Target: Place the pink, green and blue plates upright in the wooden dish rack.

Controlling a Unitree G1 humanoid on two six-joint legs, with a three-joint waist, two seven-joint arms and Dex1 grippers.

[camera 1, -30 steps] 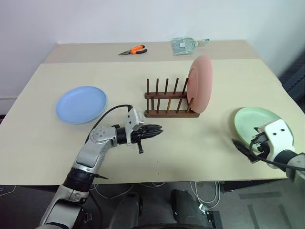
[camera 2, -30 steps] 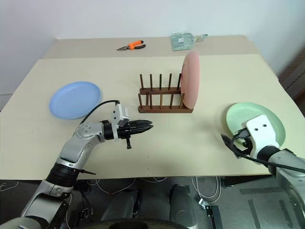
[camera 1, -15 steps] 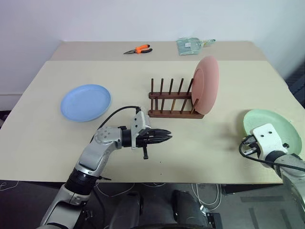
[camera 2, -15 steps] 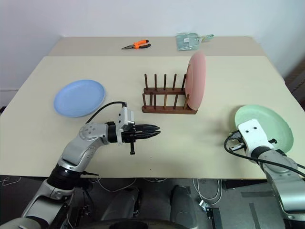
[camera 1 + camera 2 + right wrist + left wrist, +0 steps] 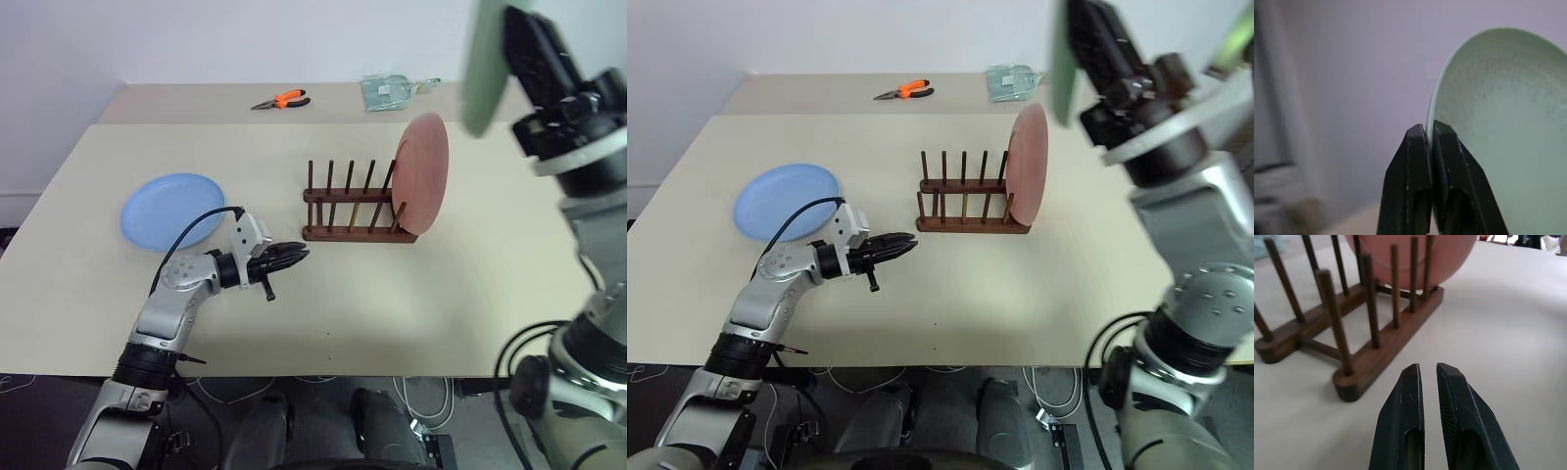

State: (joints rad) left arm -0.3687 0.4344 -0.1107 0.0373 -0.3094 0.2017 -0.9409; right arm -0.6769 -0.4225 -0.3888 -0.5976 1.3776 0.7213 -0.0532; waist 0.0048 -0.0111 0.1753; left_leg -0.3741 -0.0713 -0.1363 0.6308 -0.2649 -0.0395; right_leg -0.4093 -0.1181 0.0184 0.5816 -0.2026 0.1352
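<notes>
The pink plate [image 5: 423, 174] stands upright in the right end of the wooden dish rack [image 5: 348, 211] at the table's middle. On the left of the table the blue plate [image 5: 171, 211] lies flat. My right gripper [image 5: 1427, 129] is shut on the rim of the green plate [image 5: 482, 69], held on edge high above the table to the right of the rack. My left gripper [image 5: 294, 253] hovers low over the table just left of the rack, shut and holding nothing, pointing at the rack's near end [image 5: 1347, 382].
Orange-handled pliers [image 5: 277, 101] and a clear packet [image 5: 392, 91] lie at the back of the table. Bare tabletop [image 5: 411, 313] spreads in front of the rack and to its right.
My right gripper closed on the green plate and swung it up from the table's right front to high in the air, now on edge. My left gripper drew back to the left.
</notes>
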